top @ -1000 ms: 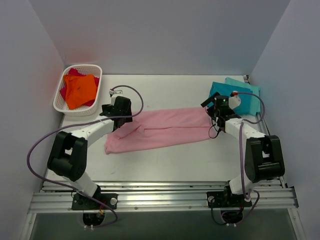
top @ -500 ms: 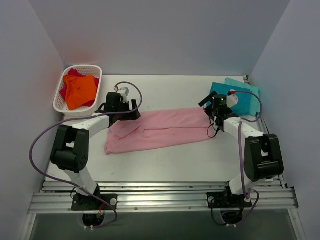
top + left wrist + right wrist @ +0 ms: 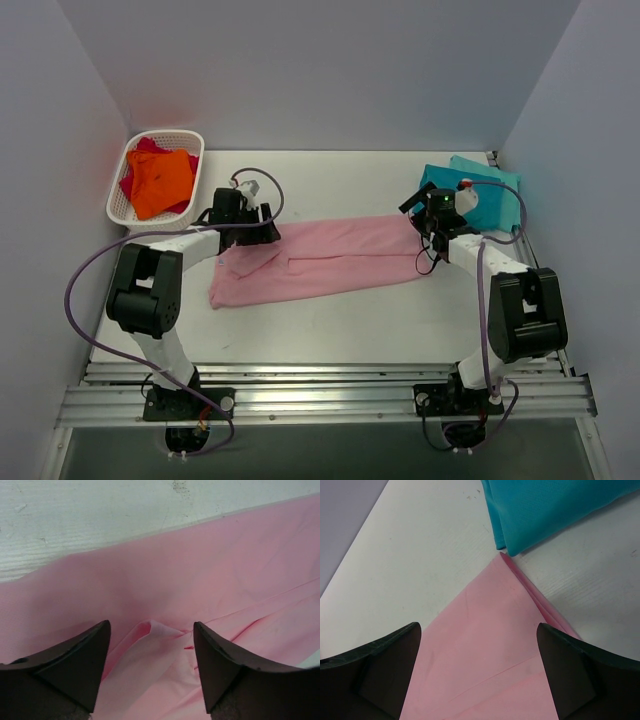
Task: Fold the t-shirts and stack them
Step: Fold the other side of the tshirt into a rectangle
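A light pink t-shirt lies folded lengthwise in a long band across the middle of the table. My left gripper is open low over its left end, where a raised fold of pink cloth sits between the fingers. My right gripper is open over the band's right end, the pink cloth flat below it. Folded teal and turquoise t-shirts are piled at the back right; the teal one shows just beyond the pink corner.
A white basket with orange and red garments stands at the back left. Walls close in the table on three sides. Bare table lies in front of the pink shirt.
My left gripper has moved right and turned to point right over the shirt's left end. My right gripper has shifted slightly. The pink shirt has stayed in place.
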Motion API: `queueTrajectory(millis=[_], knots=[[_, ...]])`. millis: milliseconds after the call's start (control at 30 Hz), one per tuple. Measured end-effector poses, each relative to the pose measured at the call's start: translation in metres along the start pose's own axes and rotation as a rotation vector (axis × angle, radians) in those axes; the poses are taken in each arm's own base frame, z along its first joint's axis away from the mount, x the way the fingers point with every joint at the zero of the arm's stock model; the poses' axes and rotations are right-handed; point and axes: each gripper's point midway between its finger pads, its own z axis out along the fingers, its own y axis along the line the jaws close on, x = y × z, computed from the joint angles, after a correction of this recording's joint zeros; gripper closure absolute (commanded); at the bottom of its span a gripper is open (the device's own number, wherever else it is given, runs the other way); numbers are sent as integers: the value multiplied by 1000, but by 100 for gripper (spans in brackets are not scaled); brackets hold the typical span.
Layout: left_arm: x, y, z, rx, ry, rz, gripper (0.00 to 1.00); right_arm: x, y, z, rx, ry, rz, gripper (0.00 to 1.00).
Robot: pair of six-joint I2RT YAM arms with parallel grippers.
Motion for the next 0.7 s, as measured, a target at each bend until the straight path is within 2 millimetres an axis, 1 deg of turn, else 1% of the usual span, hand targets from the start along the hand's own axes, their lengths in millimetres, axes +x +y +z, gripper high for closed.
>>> queueTrajectory(millis=[100, 167, 267, 333, 400, 433, 533, 667, 700], knots=[[3, 2, 2, -6, 9, -16, 39, -1, -1, 0, 4, -3, 2, 4], [7, 5, 3, -11, 20, -25, 45, -3, -3, 1, 10, -8, 4, 4], [17, 8, 3, -17, 43, -37, 46, -4, -5, 1, 17, -8, 3, 4], [23, 10, 3, -23, 57, -48, 51, -5, -7, 2, 20, -9, 4, 4], [27, 11, 3, -27, 67, -59, 60, -5, -7, 2, 22, -10, 4, 4], [29, 11, 3, -28, 71, -62, 69, -5, -7, 2, 22, -11, 4, 4], [31, 11, 3, -26, 77, -70, 88, -7, -9, 2, 26, -14, 6, 4], [35, 11, 3, -26, 83, -79, 97, -7, -9, 2, 27, -15, 6, 4], [37, 12, 2, -27, 86, -82, 98, -7, -9, 2, 28, -17, 6, 4]])
